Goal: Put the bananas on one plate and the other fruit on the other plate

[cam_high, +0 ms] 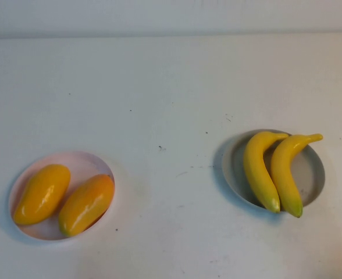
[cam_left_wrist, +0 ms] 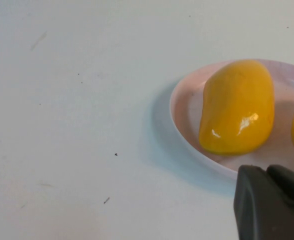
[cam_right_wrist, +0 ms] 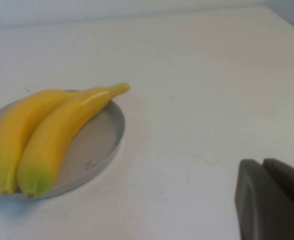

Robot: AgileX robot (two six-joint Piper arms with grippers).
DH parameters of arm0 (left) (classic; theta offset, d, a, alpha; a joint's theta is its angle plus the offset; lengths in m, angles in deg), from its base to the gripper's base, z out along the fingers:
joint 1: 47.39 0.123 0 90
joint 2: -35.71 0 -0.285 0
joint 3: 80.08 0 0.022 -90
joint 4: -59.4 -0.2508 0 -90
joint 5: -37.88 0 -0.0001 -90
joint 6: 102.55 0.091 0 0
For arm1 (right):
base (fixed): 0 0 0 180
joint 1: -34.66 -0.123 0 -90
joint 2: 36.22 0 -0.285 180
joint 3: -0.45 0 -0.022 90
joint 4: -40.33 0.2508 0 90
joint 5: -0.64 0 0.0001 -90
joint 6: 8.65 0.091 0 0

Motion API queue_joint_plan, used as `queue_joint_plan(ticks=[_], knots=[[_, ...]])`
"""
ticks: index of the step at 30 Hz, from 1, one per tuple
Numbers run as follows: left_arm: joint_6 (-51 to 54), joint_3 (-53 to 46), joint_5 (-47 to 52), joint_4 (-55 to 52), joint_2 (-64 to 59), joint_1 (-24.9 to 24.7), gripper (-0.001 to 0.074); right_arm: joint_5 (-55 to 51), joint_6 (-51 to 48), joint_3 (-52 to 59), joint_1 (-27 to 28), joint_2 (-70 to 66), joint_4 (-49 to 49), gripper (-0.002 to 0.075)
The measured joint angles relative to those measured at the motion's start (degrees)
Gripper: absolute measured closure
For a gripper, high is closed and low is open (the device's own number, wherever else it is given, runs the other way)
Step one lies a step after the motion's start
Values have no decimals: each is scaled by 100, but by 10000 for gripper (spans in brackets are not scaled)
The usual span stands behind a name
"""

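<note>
Two slim yellow bananas (cam_high: 258, 168) (cam_high: 286, 174) lie side by side on the grey plate (cam_high: 313, 180) at the right. Two plump orange-yellow fruits (cam_high: 42, 193) (cam_high: 86, 203) lie on the pale pink plate (cam_high: 84, 160) at the left. Neither gripper shows in the high view. My left gripper (cam_left_wrist: 267, 172) is shut and empty, held above the table, well short of the pink plate and its fruits. My right gripper (cam_right_wrist: 263, 164) is shut and empty over bare table, well away from the grey plate (cam_right_wrist: 99, 145) and its bananas (cam_right_wrist: 62, 132).
The white table (cam_high: 171, 99) carries a few small dark specks between the plates. Its back edge meets a pale wall (cam_high: 171, 17) at the top of the high view.
</note>
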Motion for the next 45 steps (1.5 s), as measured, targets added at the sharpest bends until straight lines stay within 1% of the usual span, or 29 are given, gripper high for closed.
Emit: queue_joint_plan(ticks=[4,10,12,15,18,45], knots=[[0,0,0,0,0,0,734,-226,0,0,-28,0,21,741],[0,0,0,0,0,0,734,-274,-135,0,-41,0,59,741],[0,0,0,0,0,0,734,-274,-349,0,-41,0,214,742],[0,0,0,0,0,0,734,-274,-1075,0,-41,0,805,741],[0,0,0,0,0,0,734,-274,-1494,0,-41,0,1171,741],[0,0,0,0,0,0,734,-274,-1630,0,-41,36,1295,741]])
